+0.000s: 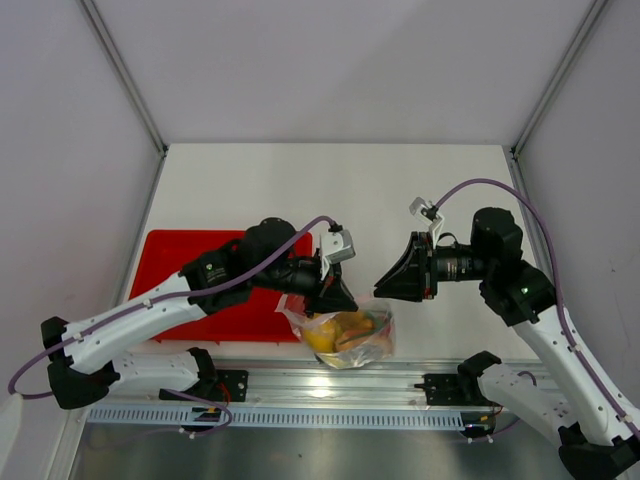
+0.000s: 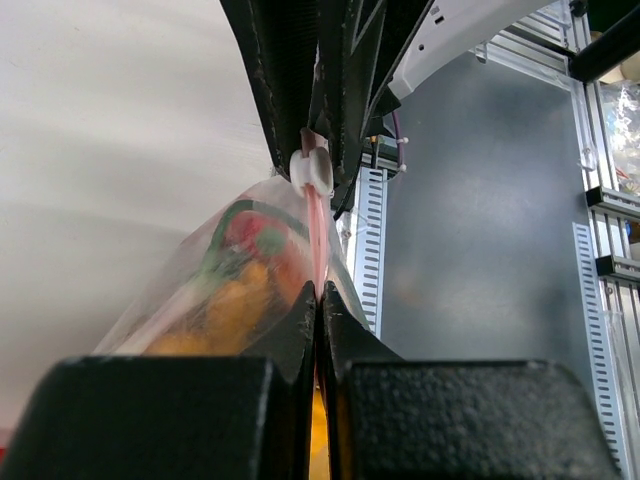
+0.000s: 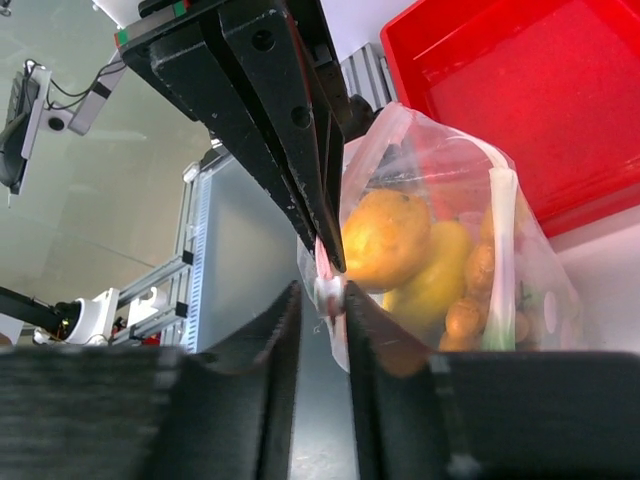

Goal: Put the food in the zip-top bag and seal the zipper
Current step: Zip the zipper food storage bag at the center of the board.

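Zipper (image 2: 318, 235) runs straight from my left gripper (image 2: 318, 298), clenched on its pink strip, to the white slider (image 2: 312, 172) between the jaws of my right gripper (image 3: 322, 297). Whether those jaws pinch it, I cannot tell.

Clear crinkly bag (image 1: 350, 335) hanging mouth-up, stuffed with orange-yellow lemon (image 3: 385, 240), yellow banana (image 3: 435, 275), small tan balls (image 3: 465, 315) and pale green stalk (image 3: 500, 260). Pink-red zipper (image 2: 317, 235) along mouth, with white slider (image 3: 328, 292).

Bright, even light (wrist foregrounds blurred).
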